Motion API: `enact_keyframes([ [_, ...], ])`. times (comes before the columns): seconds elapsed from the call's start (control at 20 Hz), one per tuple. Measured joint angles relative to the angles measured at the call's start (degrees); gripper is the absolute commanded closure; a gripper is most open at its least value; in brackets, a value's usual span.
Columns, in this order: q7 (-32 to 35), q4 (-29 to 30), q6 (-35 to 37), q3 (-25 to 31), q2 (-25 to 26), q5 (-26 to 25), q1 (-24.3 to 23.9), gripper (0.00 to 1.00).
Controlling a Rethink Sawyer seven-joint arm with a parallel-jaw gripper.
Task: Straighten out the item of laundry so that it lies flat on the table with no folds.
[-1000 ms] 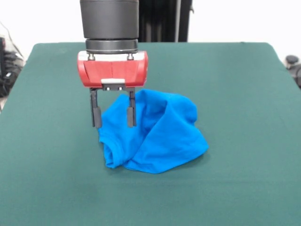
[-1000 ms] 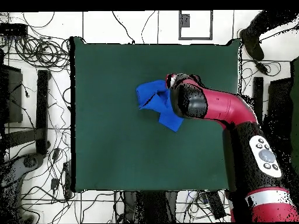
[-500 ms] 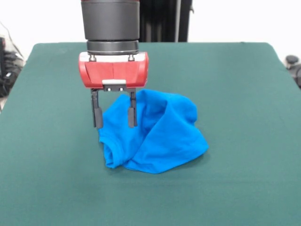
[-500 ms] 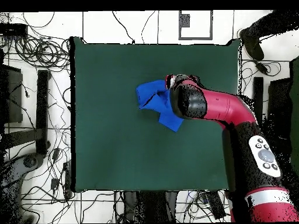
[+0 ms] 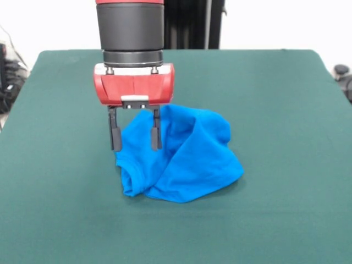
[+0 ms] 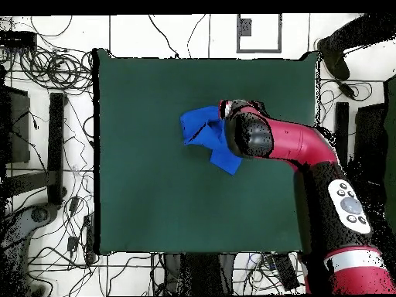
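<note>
The item of laundry (image 5: 190,157) is a bright blue cloth lying bunched and folded over itself near the middle of the dark green table (image 5: 286,110). In the front view my gripper (image 5: 135,144) hangs open over the cloth's left part, its two dark fingers (image 5: 114,135) apart with nothing between them and their tips well above the fabric. In the overhead view the red arm covers the right part of the item of laundry (image 6: 201,131), and the gripper itself is hidden under the arm's wrist.
Cables (image 6: 46,69) and stands crowd the floor around the table (image 6: 155,201). A person's foot (image 6: 337,54) shows at the top right beyond the table's edge.
The gripper has shifted very slightly toward the front-view right and a little lower. The cloth has not moved.
</note>
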Motion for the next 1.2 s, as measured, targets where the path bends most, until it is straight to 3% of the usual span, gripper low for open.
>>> enact_keyframes([
  [1.2, 0.0, -0.1, -0.8, 0.0, 6.1, -0.2, 0.0, 0.00],
])
